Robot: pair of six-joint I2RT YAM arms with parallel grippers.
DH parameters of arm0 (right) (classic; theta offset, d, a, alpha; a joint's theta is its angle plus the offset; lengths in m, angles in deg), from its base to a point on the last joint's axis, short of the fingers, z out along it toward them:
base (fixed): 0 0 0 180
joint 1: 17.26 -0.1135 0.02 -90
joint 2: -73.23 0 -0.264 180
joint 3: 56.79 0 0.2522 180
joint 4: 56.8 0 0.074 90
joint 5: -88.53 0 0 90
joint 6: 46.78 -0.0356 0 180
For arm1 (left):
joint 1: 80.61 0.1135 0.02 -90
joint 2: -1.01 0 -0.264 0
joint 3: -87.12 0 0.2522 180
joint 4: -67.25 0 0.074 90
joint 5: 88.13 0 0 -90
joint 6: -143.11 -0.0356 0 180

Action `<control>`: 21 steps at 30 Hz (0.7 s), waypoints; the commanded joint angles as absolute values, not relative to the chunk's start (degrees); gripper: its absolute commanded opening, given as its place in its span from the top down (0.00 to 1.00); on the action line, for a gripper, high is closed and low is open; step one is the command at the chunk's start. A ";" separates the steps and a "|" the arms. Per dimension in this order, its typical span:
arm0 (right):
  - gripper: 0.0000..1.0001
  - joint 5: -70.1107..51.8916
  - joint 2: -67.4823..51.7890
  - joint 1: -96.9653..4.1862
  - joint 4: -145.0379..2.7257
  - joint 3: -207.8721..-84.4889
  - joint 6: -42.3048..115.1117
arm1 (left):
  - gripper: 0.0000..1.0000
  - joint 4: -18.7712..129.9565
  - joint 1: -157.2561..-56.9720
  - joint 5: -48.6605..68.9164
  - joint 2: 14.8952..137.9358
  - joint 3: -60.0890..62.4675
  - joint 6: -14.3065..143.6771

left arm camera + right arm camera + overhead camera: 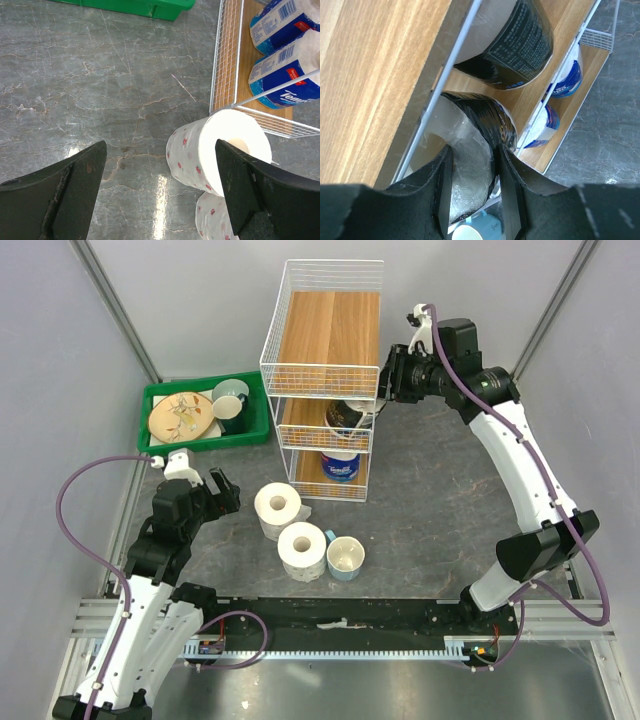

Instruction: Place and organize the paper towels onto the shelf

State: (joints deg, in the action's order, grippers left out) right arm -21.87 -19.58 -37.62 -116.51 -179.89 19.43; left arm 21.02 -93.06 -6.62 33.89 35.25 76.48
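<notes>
We are loading the shelf's (330,335) middle tier with a dark roll (485,122).
Our right hand (472,175) is clamped on the dark roll at that tier's wire side, next to a second dark roll (520,45) lying there. We judge it must go fully in before letting go. Our left hand (157,165) hangs wide open over the table (75,75) by two flowered rolls (277,505) (not yet shelved). The blue rolls (285,80) on the bottom tier show "Temp…"; the dark wrap's print is unreadable.
</notes>
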 commanded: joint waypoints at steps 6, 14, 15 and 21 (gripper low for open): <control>0.57 -22.47 -20.02 -38.88 -112.40 -183.22 17.47 | 0.04 23.08 -92.74 -6.92 33.62 34.16 76.13; 0.57 -22.03 -20.54 -39.50 -112.13 -182.87 17.55 | 0.04 23.17 -92.74 -6.92 33.70 34.25 76.22; 0.56 -22.03 -20.55 -39.41 -112.13 -182.87 17.55 | 0.04 23.17 -92.74 -6.92 33.70 34.16 76.22; 0.44 -21.86 -20.37 -39.41 -111.43 -182.08 17.20 | 0.04 23.17 -92.74 -7.01 33.79 34.16 76.22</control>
